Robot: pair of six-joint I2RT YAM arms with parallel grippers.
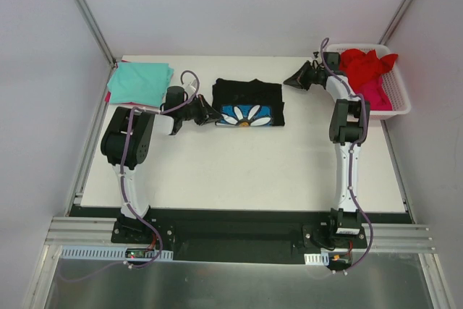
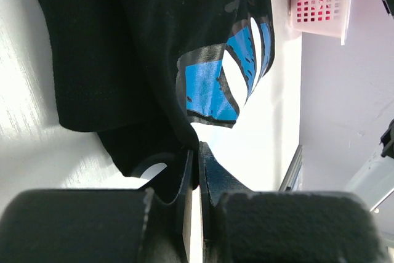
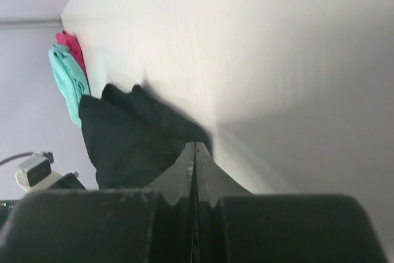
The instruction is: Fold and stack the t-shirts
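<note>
The black t-shirt (image 1: 249, 95) lies folded at the middle back of the table, its white-and-blue flower print (image 1: 246, 115) facing up. My left gripper (image 1: 215, 117) is at its left edge. In the left wrist view the jaws (image 2: 197, 149) are shut on the black cloth's edge (image 2: 123, 41). My right gripper (image 1: 289, 81) is shut and empty just off the shirt's back right corner, and its tip (image 3: 195, 147) points at the black shirt (image 3: 123, 140). A folded teal t-shirt (image 1: 139, 82) lies at the back left on a pink one (image 1: 116, 98).
A white slotted basket (image 1: 394, 110) at the back right holds red (image 1: 365, 63) and pink (image 1: 375, 95) shirts; it also shows in the left wrist view (image 2: 320, 1). Grey walls enclose the table on three sides.
</note>
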